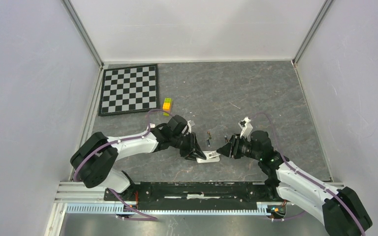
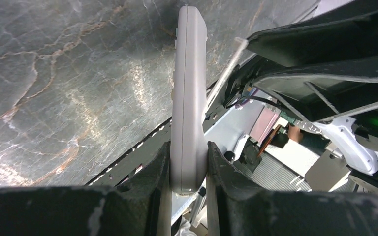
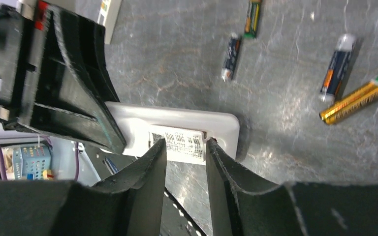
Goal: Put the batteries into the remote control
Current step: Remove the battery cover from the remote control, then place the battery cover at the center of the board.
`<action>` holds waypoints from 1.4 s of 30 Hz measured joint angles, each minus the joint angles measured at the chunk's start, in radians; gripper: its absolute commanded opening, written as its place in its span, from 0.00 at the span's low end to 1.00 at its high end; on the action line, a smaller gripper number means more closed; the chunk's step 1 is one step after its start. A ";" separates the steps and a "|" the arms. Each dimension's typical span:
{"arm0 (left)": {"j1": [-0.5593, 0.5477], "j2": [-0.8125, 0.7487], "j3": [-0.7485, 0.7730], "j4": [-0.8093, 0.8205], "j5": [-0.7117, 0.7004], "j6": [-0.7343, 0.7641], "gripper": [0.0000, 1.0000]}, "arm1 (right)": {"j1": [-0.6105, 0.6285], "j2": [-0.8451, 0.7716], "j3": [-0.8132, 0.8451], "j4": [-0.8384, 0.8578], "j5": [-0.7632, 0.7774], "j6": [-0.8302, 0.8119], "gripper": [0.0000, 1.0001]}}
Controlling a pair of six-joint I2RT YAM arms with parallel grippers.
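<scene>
The white remote control [image 2: 189, 98] is held above the table, and my left gripper [image 2: 189, 167] is shut on its near end. In the top view the remote [image 1: 210, 157] lies between both grippers, with my left gripper [image 1: 197, 153] on its left. My right gripper [image 1: 222, 150] is open, and its tips [image 3: 184, 147] rest at the labelled back of the remote [image 3: 177, 132] with nothing between them. Several batteries lie loose on the table beyond it: a dark one [image 3: 231, 56], another dark one [image 3: 337, 69], a gold one [image 3: 357, 101] and a green-dark one [image 3: 252, 17].
A chessboard [image 1: 129, 89] lies at the far left, with a yellow-green block [image 1: 167, 104] beside it. The black base rail [image 1: 197, 189] runs along the near edge. White walls close in the table on three sides.
</scene>
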 measured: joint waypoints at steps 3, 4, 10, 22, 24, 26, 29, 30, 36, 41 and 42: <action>0.011 -0.012 0.013 -0.035 -0.024 0.001 0.02 | 0.000 0.011 0.046 -0.004 0.031 -0.018 0.40; 0.014 -0.016 0.020 -0.051 -0.038 0.002 0.02 | 0.000 0.014 0.060 -0.002 0.040 -0.023 0.40; 0.041 -0.040 0.087 -0.160 -0.168 0.028 0.02 | 0.002 0.066 0.150 -0.013 0.082 -0.062 0.41; 0.063 -0.090 0.158 -0.337 -0.343 0.145 0.02 | 0.003 0.113 0.165 -0.084 0.145 -0.110 0.48; 0.064 -0.101 0.164 -0.365 -0.359 0.166 0.02 | 0.003 0.113 0.169 -0.093 0.148 -0.117 0.50; 0.066 -0.112 0.170 -0.393 -0.369 0.193 0.02 | 0.003 0.116 0.177 -0.100 0.147 -0.131 0.52; 0.066 -0.118 0.183 -0.425 -0.371 0.246 0.02 | 0.003 0.123 0.193 -0.107 0.142 -0.154 0.57; 0.066 -0.118 0.187 -0.435 -0.371 0.266 0.02 | 0.003 0.124 0.197 -0.107 0.138 -0.164 0.57; 0.067 -0.119 0.214 -0.491 -0.341 0.377 0.02 | 0.003 0.132 0.225 -0.121 0.092 -0.227 0.69; 0.068 -0.118 0.251 -0.556 -0.285 0.482 0.02 | 0.003 0.130 0.246 -0.107 -0.002 -0.329 0.95; 0.068 -0.118 0.262 -0.565 -0.273 0.501 0.02 | 0.003 0.127 0.246 -0.096 -0.031 -0.356 0.97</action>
